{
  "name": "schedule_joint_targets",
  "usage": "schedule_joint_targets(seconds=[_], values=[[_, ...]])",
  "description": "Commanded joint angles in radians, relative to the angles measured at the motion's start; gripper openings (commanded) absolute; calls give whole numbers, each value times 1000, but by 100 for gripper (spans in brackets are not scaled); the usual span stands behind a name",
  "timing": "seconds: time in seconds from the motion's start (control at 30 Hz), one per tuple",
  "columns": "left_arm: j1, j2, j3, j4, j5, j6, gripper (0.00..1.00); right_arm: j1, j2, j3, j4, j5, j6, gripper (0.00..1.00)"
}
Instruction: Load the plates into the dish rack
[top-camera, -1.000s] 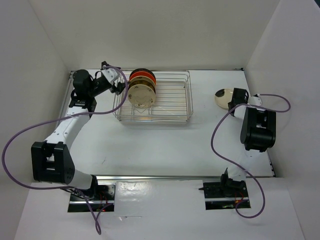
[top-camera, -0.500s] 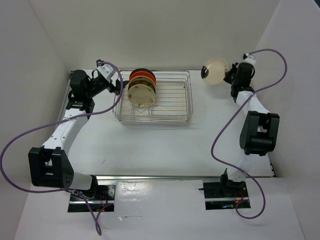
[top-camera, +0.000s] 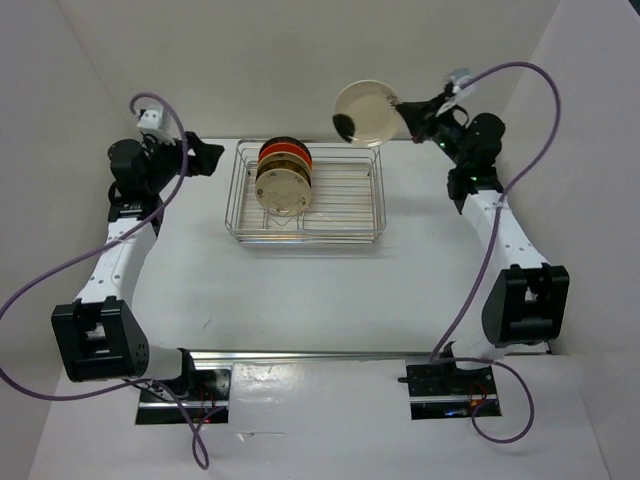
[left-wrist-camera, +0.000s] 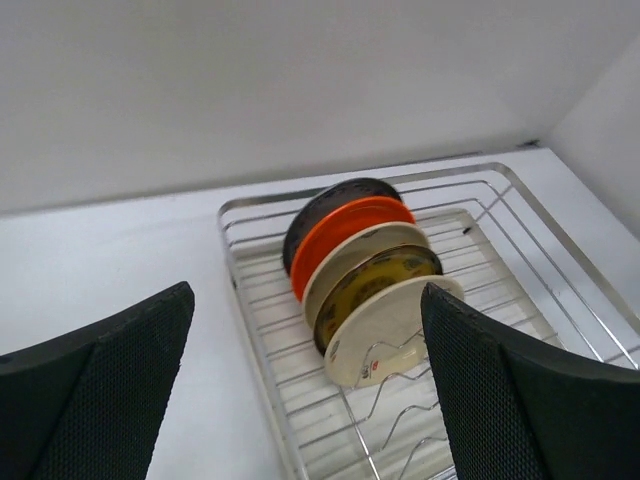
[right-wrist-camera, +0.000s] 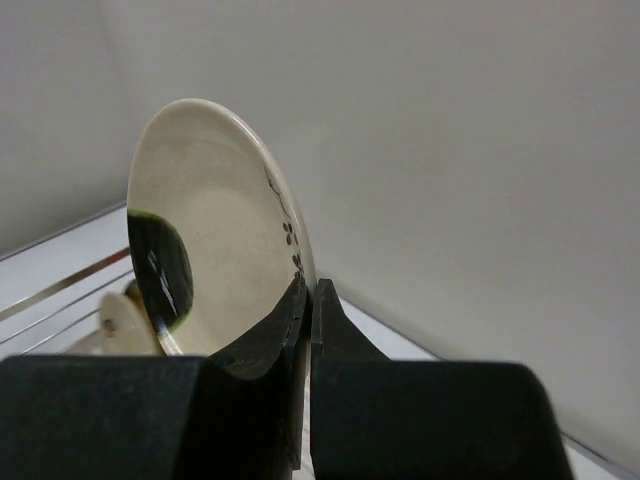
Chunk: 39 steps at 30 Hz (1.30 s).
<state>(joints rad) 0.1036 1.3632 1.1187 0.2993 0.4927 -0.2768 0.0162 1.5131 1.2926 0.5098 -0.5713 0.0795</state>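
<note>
Aloft on edge by dish rack (top-camera: 378, 190): cream plate (top-camera: 365, 108) in clenched right gripper (top-camera: 402, 110); left gripper (top-camera: 210, 157) wide open.

The dish rack (left-wrist-camera: 265, 330) runs off the bottom of the left wrist view, its near right corner behind a finger (left-wrist-camera: 520, 390) of the left gripper (left-wrist-camera: 305, 298); both fingers are cut by the frame. The dark plate (left-wrist-camera: 338, 191) at the back of the row shows only a rim behind the orange plate (left-wrist-camera: 350, 222), its pattern unreadable. In the right wrist view the cream plate (right-wrist-camera: 215, 220) loses its lower rim behind the right gripper (right-wrist-camera: 310, 290), and the racked plates (right-wrist-camera: 115, 325) are a blurred sliver.
</note>
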Motion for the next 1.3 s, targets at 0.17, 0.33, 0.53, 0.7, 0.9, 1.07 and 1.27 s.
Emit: schedule_joint_targets(seconds=[0.17, 0.33, 0.53, 0.7, 0.9, 1.07, 1.27], values=[[103, -33, -19, -88, 9, -199, 100, 290, 134, 71, 36, -10, -207, 0], [104, -42, -31, -110, 9, -190, 100, 383, 242, 135, 12, 21, -325, 0], [113, -42, -42, -111, -3, -180, 100, 439, 297, 154, 50, 100, -406, 0], [113, -24, -31, -120, -3, -180, 100, 495, 334, 131, 90, 172, -463, 0], [122, -15, -31, -120, -3, -171, 100, 513, 355, 94, 134, 220, -475, 0], [122, -6, -31, -120, -3, -171, 100, 538, 387, 76, 157, 289, -530, 0], [131, -6, -42, -111, -3, -180, 100, 565, 397, 51, 177, 343, -552, 0]])
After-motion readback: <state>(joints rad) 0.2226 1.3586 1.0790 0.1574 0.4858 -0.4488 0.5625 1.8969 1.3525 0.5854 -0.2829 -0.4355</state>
